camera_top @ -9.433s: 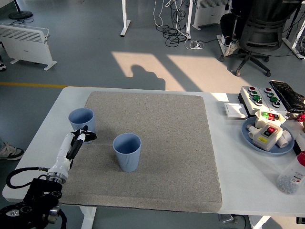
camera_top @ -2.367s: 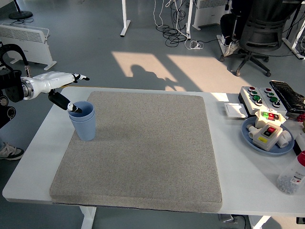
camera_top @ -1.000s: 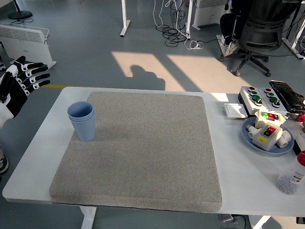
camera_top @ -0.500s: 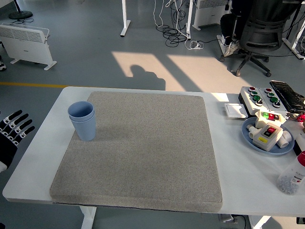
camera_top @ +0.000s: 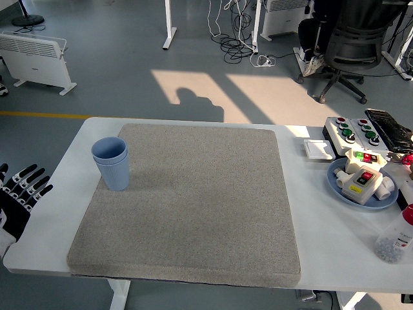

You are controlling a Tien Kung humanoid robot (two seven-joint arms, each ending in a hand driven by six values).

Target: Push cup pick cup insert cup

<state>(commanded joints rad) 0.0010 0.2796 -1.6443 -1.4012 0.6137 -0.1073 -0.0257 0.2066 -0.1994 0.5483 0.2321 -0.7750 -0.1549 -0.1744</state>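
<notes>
Two blue cups, one nested inside the other, are seen as a single stack (camera_top: 111, 163) standing upright in the left part of the frame, on the left edge of a grey mat (camera_top: 193, 200). The rim of the inner cup is raised slightly above the rim of the outer one. The mat is spread over most of a white table (camera_top: 322, 213), whose near edge runs along the bottom of the frame.

The left hand (camera_top: 17, 200) is found at the lower left edge of the frame, beside the table's left side and well apart from the cup stack. Its fingers (camera_top: 31, 183) are spread apart and extended, and nothing is held in them. The hand is black with white markings along the fingers. The right hand is not seen anywhere in the frame.

On the right side of the table, a blue plate (camera_top: 335, 184) is set, carrying a white box with a red button (camera_top: 361, 181). Behind it, toward the upper right, a control box with green and red buttons (camera_top: 352, 131) is placed, with a small white square tray (camera_top: 318, 149) just to its left. A clear bottle (camera_top: 397, 239) is seen at the lower right edge.

Beyond the table, a grey floor with a sunlit patch, a white heater (camera_top: 35, 57) in the upper left and a black office chair (camera_top: 355, 45) in the upper right are visible.
</notes>
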